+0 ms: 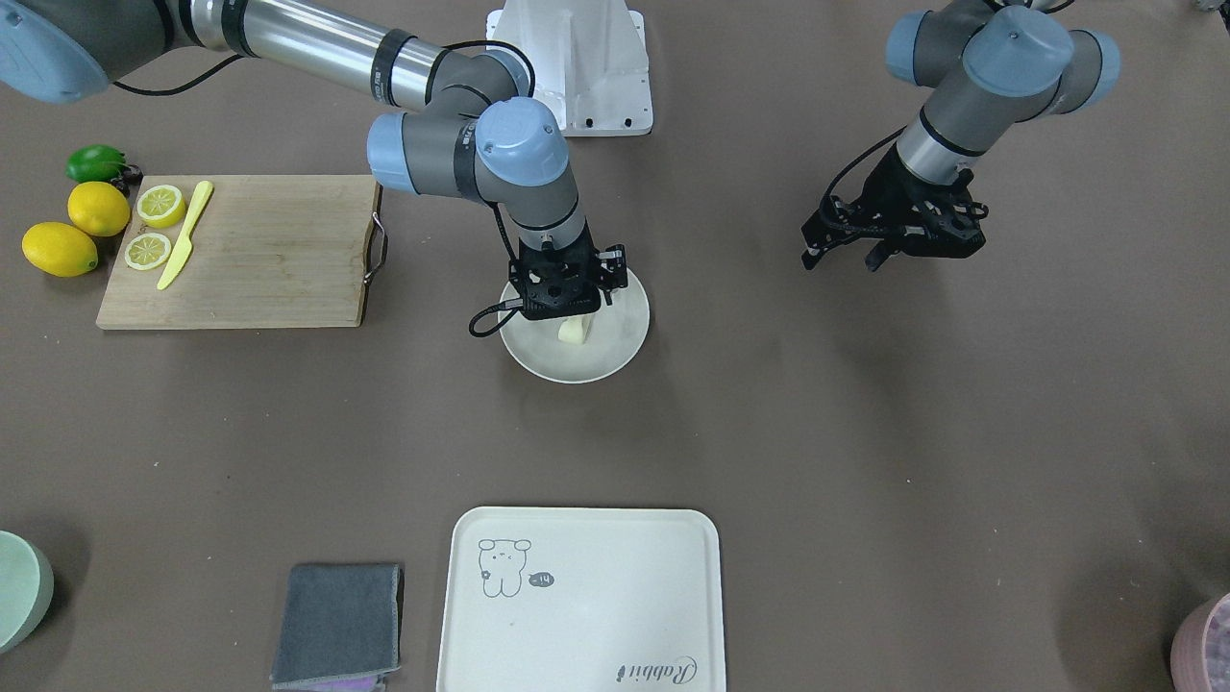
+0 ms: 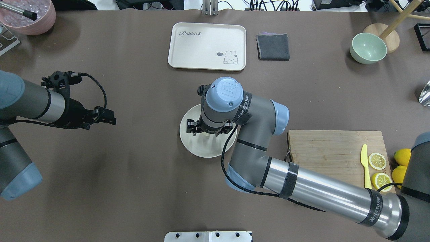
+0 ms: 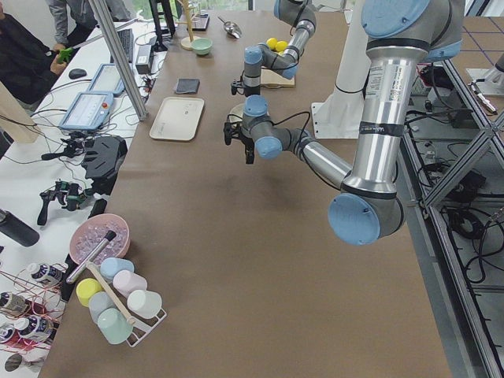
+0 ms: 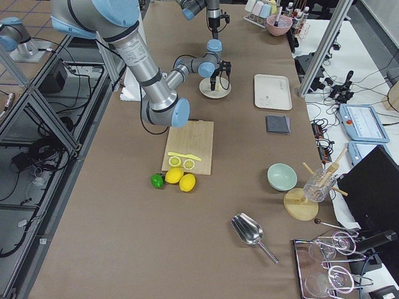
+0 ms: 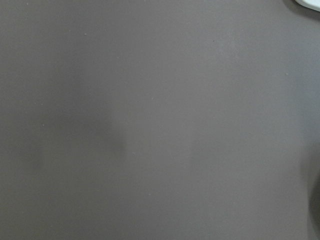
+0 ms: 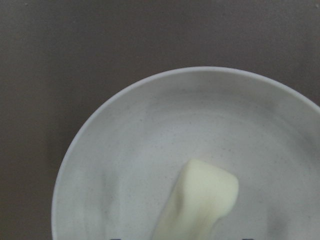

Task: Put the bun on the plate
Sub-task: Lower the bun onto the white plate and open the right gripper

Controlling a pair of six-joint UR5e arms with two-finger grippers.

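Two grippers are showing. The right gripper (image 1: pixel 569 308) is hanging low over the plate (image 1: pixel 627 338), with its jaws standing wider than the bun (image 1: pixel 573 330). The bun is lying inside the plate, near its middle, not touched by the fingers. The left gripper (image 1: pixel 844 258) is hovering above the surface (image 1: pixel 769 432), well apart from the plate, jaws spread.

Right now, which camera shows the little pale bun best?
The right wrist-mounted view: the bun shows large against the plate. Front-facing shows only a small part; overhead, the right arm hides it; side views are too far.
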